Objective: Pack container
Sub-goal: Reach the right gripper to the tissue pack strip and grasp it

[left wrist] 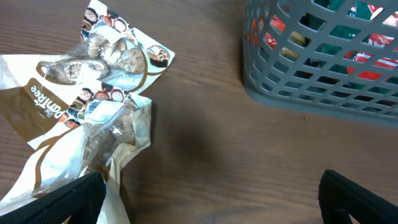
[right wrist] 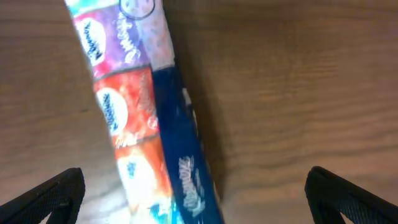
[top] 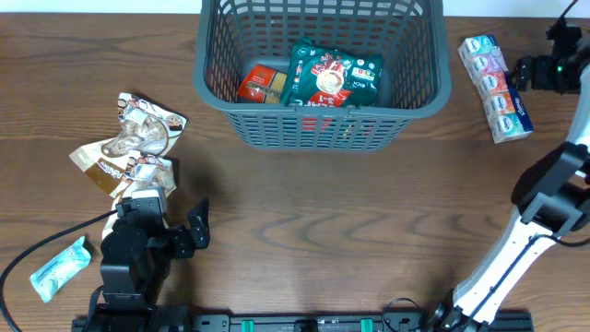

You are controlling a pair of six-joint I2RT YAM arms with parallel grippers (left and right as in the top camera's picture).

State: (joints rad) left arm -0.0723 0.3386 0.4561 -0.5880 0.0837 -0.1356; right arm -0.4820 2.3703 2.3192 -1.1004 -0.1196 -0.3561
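**Packing the container: two tools released, only the right over a packet**

Far left on the bench [top: 304, 212], a pale blue packet [top: 60, 267] lies near the front edge beside the left arm's base. The left tool [left wrist: 210, 180] is released, jaws spread wide with nothing between them. Crumpled brown snack bags [top: 129, 143] lie just ahead of it and off to its left. One corner of them reaches the left finger in the wrist view, though I cannot tell whether it touches.

The container [top: 318, 109] sits at the far middle of the bench, ahead and to the right of the left tool. It holds a green packet [top: 330, 74] lying flat and a red packet [top: 261, 85] tucked against that one's left side. Much of its floor looks free.

Right of the container, apart from it, a tissue pack [top: 496, 88] lies with its long axis running roughly far to near. The right tool [right wrist: 194, 177] hangs over it, released, a finger on either side of the pack's narrow width; the pack sits slightly left of centre in the gap.

The right arm looks better placed: closing would take the pack across its short side, and the container then lies to the tool's left.
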